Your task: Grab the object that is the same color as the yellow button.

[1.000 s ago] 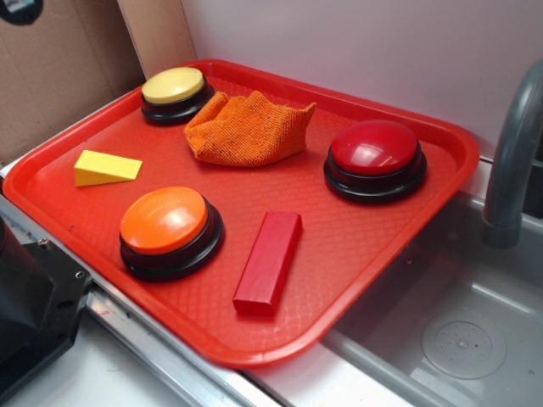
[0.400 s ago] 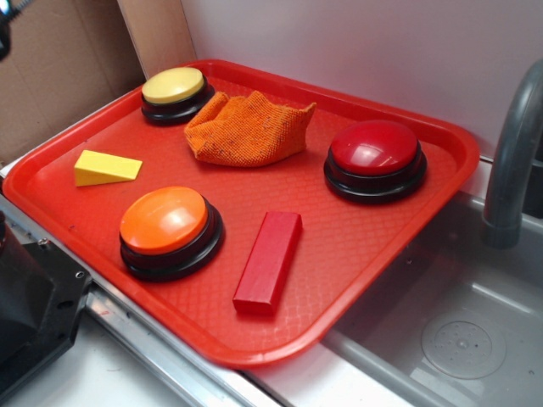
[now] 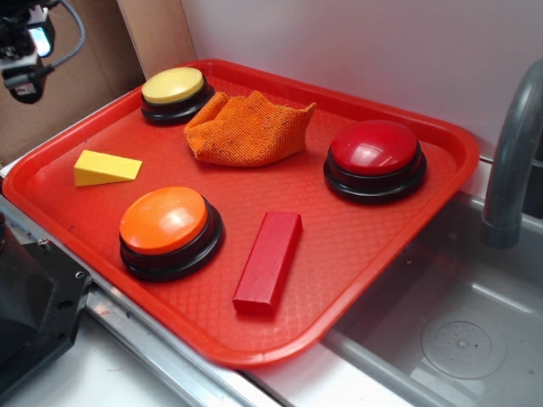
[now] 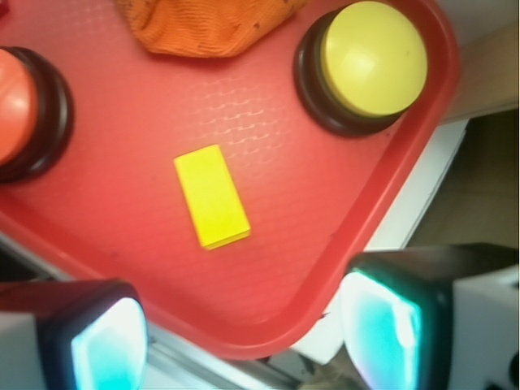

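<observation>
Three buttons, one yellow button (image 3: 173, 86) | one yellow wedge (image 4: 211, 196) | gripper (image 4: 244, 333) released, empty

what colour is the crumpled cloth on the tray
Orange, a knitted-looking cloth; clearest in the exterior view.

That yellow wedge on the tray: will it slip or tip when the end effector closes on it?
The yellow wedge looks solid and stiff, so it should not deform. It lies flat on the red tray, so tipping seems unlikely. Its tapered top and smooth faces could let it squirt out; gripping its parallel side faces looks safer. The end effector appears open.
</observation>
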